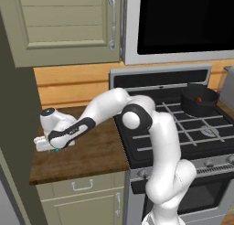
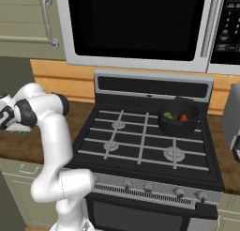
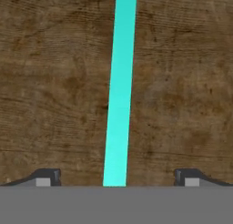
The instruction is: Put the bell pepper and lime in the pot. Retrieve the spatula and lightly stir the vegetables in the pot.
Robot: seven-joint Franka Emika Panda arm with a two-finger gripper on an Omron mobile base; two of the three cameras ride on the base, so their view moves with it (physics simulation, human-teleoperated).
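A: Where do the base views look from?
B: Behind the arm, left and right, down at the stove (image 1: pixel 183 128) both share.
A: The hand view?
B: Close above the worktop (image 3: pixel 54 82).

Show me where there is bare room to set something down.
Bare: the three stove burners left of and in front of the pot, and the wooden counter right of the gripper. Crowded: the back-right burner under the pot, and the wood around the spatula.
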